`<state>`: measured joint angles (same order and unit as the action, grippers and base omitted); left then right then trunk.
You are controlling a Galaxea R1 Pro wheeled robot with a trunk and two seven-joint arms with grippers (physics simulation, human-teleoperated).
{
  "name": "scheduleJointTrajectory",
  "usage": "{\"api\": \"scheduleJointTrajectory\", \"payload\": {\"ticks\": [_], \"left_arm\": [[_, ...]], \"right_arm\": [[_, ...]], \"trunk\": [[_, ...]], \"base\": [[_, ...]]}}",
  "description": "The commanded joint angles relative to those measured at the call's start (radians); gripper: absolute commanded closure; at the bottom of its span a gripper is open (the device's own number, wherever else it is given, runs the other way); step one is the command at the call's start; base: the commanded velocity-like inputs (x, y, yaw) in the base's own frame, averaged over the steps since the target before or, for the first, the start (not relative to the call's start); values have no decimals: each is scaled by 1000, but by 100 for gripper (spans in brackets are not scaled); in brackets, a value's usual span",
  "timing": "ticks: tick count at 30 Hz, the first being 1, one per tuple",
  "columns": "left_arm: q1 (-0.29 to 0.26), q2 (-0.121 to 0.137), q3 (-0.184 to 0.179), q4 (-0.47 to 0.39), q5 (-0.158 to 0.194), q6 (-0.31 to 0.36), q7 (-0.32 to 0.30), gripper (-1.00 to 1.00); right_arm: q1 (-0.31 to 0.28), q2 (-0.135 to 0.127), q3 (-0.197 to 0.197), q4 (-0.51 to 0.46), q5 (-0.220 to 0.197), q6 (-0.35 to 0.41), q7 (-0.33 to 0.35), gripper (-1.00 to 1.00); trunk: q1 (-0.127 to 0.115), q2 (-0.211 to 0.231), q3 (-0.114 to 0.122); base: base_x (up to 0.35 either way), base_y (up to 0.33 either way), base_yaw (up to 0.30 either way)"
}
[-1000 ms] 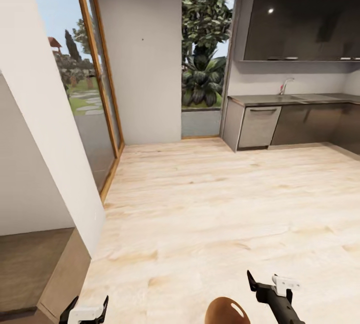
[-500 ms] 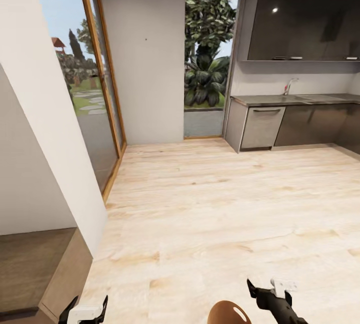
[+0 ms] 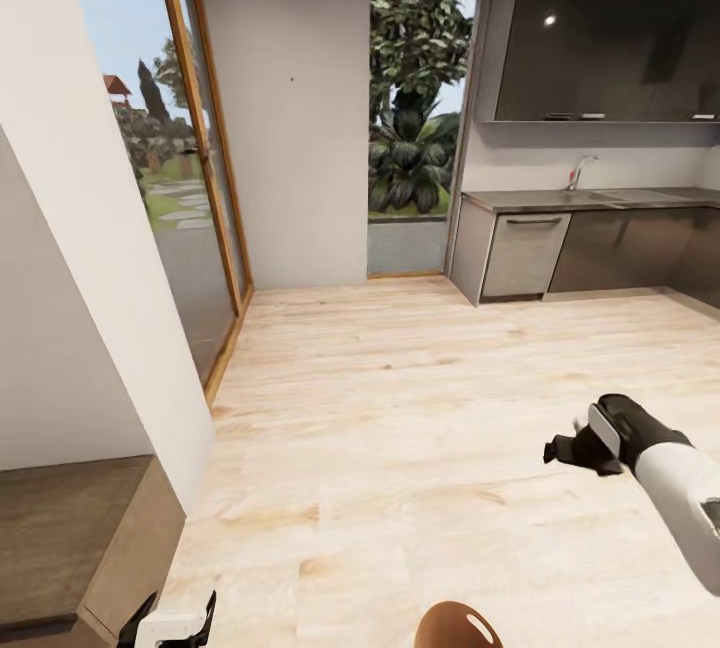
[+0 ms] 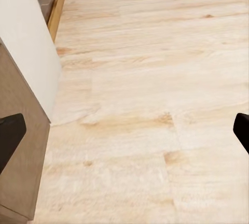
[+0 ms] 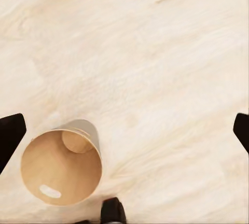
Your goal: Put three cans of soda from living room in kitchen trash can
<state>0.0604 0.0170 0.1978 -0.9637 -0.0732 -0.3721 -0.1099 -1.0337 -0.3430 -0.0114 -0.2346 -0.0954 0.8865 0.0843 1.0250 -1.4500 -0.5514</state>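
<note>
On the kitchen (image 3: 600, 198) floor (image 3: 420, 408), one tash can (image 5: 61, 168), two empty end effectors.

wide pale wood floor (image 3: 430, 398) lies open ahead to the dark grey cabinets (image 3: 600, 248). a white wall corner (image 3: 110, 258) and low brown wooden ledge (image 3: 90, 538) crowd the left side. the round tapered bin (image 5: 61, 168) stands on bare floor below the right arm.

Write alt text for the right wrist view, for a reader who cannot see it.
A small round tapered bin with a brown wood-like inside stands upright and empty on the pale wood plank floor, an oval hand slot near its rim. Two dark fingertips of the open right gripper frame the picture's sides.
</note>
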Motion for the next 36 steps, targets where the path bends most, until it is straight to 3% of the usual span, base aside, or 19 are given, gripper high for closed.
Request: {"api": "scheduleJointTrajectory", "payload": {"ticks": [1,2,7,17,36], "left_arm": [[0,0,0,0,0,0,0,-100],[0,1,0,-1,1,1,0,-100],[0,1,-2,-4,6,1,0,-100],[0,1,-3,-2,2,2,0,-100],[-1,0,0,-1,-2,4,1,-100]], "right_arm": [[-24,14,11,22,19,8,1,-100],[-79,79,36,78,86,51,-1,-100],[-106,120,46,119,131,88,5,-100],[-114,120,45,198,143,22,10,-100],[-115,125,48,194,149,-5,67,-100]], "trunk": [[0,0,0],[0,0,0],[0,0,0],[38,-70,-31],[111,-203,-91]], "base": [[0,0,0],[0,0,0],[0,0,0],[0,0,0],[0,0,0]]}}
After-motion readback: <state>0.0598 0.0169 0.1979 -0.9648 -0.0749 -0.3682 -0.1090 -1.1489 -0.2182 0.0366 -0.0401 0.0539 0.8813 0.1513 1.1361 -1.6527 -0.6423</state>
